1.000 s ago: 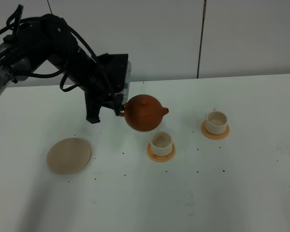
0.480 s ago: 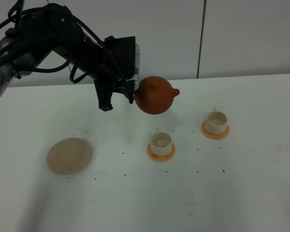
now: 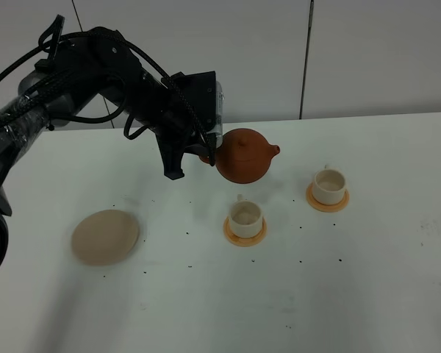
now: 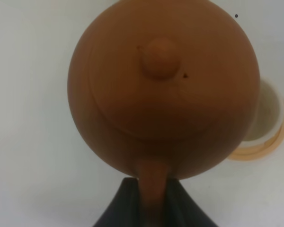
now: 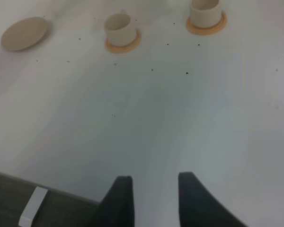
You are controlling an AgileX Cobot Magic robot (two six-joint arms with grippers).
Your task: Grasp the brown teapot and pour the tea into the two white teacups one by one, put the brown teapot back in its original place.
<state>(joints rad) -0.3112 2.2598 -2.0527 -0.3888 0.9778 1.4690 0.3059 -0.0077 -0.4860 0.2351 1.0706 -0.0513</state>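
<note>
1. The brown teapot [image 3: 242, 156] is held aloft just behind the nearer teacup [image 3: 245, 218], its handle clamped by the left gripper [image 4: 152, 201].
2. Pouring seems to be in hand; next the spout must be tipped over a teacup.

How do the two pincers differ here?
The left pincer is shut on the brown teapot by its handle, holding it aloft; the right pincer is open and empty. The left shows in the high view; the right only in its wrist view. Both are black.
</note>
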